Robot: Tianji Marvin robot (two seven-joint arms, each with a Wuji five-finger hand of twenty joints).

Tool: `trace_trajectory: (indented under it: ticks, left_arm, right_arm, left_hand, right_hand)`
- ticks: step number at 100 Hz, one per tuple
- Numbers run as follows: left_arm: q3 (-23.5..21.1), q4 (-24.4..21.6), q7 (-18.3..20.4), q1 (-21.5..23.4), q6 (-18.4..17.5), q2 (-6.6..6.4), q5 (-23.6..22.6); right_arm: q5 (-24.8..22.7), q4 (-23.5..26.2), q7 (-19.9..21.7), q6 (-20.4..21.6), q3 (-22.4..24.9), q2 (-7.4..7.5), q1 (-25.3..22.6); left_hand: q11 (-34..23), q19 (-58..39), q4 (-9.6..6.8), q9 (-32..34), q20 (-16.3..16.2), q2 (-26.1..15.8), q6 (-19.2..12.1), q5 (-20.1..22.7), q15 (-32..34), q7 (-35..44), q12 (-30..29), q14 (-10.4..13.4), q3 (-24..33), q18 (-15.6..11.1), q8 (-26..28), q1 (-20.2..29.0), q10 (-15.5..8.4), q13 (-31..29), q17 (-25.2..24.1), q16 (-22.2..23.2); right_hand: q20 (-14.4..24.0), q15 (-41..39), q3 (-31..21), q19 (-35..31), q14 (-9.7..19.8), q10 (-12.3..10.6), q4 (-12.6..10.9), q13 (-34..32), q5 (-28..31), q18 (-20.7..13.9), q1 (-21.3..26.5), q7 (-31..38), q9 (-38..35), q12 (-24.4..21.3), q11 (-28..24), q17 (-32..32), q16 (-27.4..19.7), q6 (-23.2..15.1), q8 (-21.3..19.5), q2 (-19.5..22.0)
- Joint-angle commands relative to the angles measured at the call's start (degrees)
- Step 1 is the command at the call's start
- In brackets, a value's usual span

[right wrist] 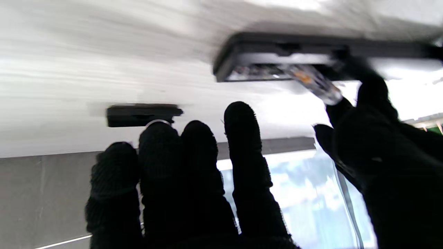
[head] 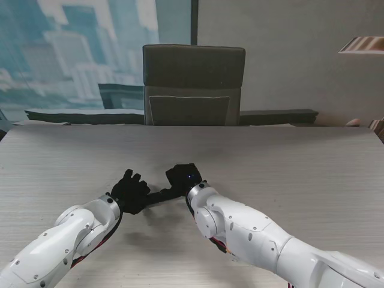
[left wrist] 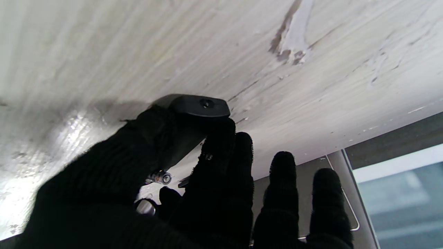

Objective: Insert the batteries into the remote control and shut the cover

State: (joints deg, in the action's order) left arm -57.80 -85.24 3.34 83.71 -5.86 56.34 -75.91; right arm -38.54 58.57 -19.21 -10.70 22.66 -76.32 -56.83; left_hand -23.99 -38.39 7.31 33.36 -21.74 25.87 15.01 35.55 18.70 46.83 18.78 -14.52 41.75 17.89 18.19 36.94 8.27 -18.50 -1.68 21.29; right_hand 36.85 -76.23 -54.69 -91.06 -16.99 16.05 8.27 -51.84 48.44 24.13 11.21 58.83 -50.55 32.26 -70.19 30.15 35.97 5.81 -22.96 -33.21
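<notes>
The black remote [head: 159, 195] lies between my two hands near the table's middle. My left hand [head: 128, 192] is part open around one end of the remote [left wrist: 193, 105], thumb on one side and fingers on the other. In the right wrist view the remote's [right wrist: 277, 52] battery compartment is uncovered. A battery [right wrist: 316, 84] sits tilted in it, one end sticking out. A gloved thumb tip [right wrist: 367, 86] rests against that battery. My right hand [head: 183, 179] has its four fingers [right wrist: 200, 166] spread and holding nothing. The loose cover [right wrist: 142, 114] lies flat on the table beyond those fingers.
The wood-grain table [head: 288, 174] stretches wide on both sides of the hands. A grey office chair [head: 193, 84] stands behind the table's far edge. A scuffed pale patch [left wrist: 294, 38] marks the table top.
</notes>
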Motion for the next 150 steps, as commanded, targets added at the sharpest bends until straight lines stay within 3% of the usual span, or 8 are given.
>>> trace_trajectory:
  ticks: [1, 19, 27, 32, 50, 78, 95, 150]
  left_arm:
    - [0.79, 2.02, 1.84, 1.36, -0.15, 0.02, -0.15]
    - [0.68, 2.05, 1.8, 1.4, -0.22, 0.03, 0.0]
    - [0.64, 2.03, 1.76, 1.44, -0.25, 0.03, -0.01]
    - [0.6, 2.01, 1.73, 1.49, -0.24, 0.04, 0.0]
    - [0.49, 1.99, 1.61, 1.61, -0.2, 0.06, 0.02]
    - [0.24, 1.95, 1.41, 1.84, -0.2, 0.07, 0.0]
    - [0.14, 1.97, 1.22, 1.92, -0.17, 0.09, 0.01]
    - [0.15, 1.98, 1.21, 1.88, -0.37, 0.09, 0.14]
  right_arm:
    - [1.21, 1.18, 2.3, -0.78, 0.3, 0.45, 0.3]
    - [1.91, 3.22, 6.67, -4.55, 0.06, 1.05, 0.84]
    - [2.78, 5.19, 11.23, -8.07, -0.43, 1.67, 1.48]
    - [3.13, 6.05, 13.69, -9.51, -0.98, 2.13, 2.11]
    - [4.21, 6.69, 18.38, -12.4, -2.77, 2.43, 4.12]
    - [6.65, 5.71, 23.71, -15.98, -6.07, 1.55, 7.4]
    - [8.75, 4.12, 24.4, -16.67, -6.83, 0.29, 8.05]
    - [10.93, 2.8, 26.03, -17.94, -8.93, -1.76, 8.88]
  left_hand:
    - [-1.05, -1.15, -0.66, -0.06, 0.96, 2.32, -16.95, 3.11, 0.9, 6.77, 0.68, -0.45, 0.19, 0.61, 2.69, 7.59, -0.91, -0.56, -0.37, -0.66]
    - [-1.07, -1.17, -0.75, 0.03, 0.98, 2.2, -16.96, 3.24, 0.89, 6.85, 0.69, -0.53, -0.02, 0.61, 2.72, 7.46, -0.88, -0.61, -0.38, -0.66]
    - [-1.04, -1.18, -0.78, 0.0, 0.98, 2.1, -17.1, 3.29, 0.89, 6.87, 0.67, -0.51, -0.1, 0.61, 2.71, 7.42, -0.84, -0.61, -0.37, -0.65]
    - [-1.03, -1.19, -0.8, -0.01, 0.98, 2.07, -16.79, 3.23, 0.87, 6.85, 0.67, -0.44, -0.14, 0.59, 2.68, 7.42, -0.75, -0.58, -0.36, -0.66]
    - [-1.03, -1.14, -0.88, 0.0, 1.01, 1.94, -16.99, 3.22, 0.85, 6.83, 0.67, -0.6, -0.35, 0.59, 2.66, 7.32, -0.85, -0.54, -0.41, -0.66]
    - [-1.0, -1.13, -0.98, -0.04, 1.01, 1.75, -16.67, 3.18, 0.84, 6.76, 0.65, -0.45, -0.64, 0.57, 2.63, 7.21, -0.8, -0.53, -0.45, -0.65]
    - [-0.98, -1.05, -1.02, -0.04, 1.04, 1.67, -16.83, 3.22, 0.84, 6.77, 0.64, -0.52, -0.75, 0.59, 2.63, 7.16, -0.79, -0.53, -0.53, -0.64]
    - [-0.92, -0.98, -1.1, -0.14, 1.03, 1.41, -16.89, 3.23, 0.81, 6.73, 0.61, -0.55, -1.1, 0.57, 2.62, 6.99, -0.77, -0.48, -0.54, -0.63]
  right_hand:
    - [1.42, -0.33, 2.83, 0.05, -1.79, 3.18, -0.66, 0.61, 0.79, 2.86, -3.36, -1.48, -0.52, 0.29, 0.34, -0.21, 0.36, 1.73, -1.22, 3.14]
    - [2.35, -1.92, 8.98, -0.45, -4.16, 4.95, -0.74, -2.12, 7.21, 5.59, -10.36, -2.9, -4.92, 0.7, 0.8, 1.7, 0.5, 2.48, -1.92, 14.03]
    - [2.71, -2.01, 14.3, -0.08, -4.8, 5.56, -1.64, -2.04, 8.69, 6.01, -14.35, -5.34, -5.37, 0.91, 1.39, 1.38, 0.27, 3.21, -2.21, 21.15]
    - [2.79, -1.93, 16.37, 0.05, -4.8, 5.64, -1.87, -1.96, 9.06, 5.94, -15.79, -6.28, -5.44, 0.89, 1.69, 1.22, 0.21, 3.55, -2.29, 23.07]
    - [3.08, -0.89, 19.44, 0.01, -5.75, 6.34, -2.43, -3.63, 11.95, 6.92, -16.81, -7.69, -8.01, 0.34, 3.32, 1.65, -0.5, 4.79, -2.45, 23.99]
    - [3.38, -0.43, 21.19, 0.06, -6.38, 6.64, -2.69, -5.13, 14.66, 7.7, -17.56, -9.04, -10.04, 0.11, 4.38, 1.91, -1.33, 5.6, -2.17, 24.47]
    - [3.55, -0.09, 21.48, -0.03, -6.83, 6.8, -2.82, -5.96, 15.68, 8.13, -16.96, -8.97, -11.03, 0.0, 4.68, 2.25, -1.73, 5.8, -2.47, 23.71]
    - [4.25, -1.24, 19.45, -1.01, -7.1, 6.47, -3.27, -10.73, 19.82, 9.34, -14.02, -6.76, -15.8, 0.13, 4.12, 4.81, -2.94, 4.89, -4.04, 21.19]
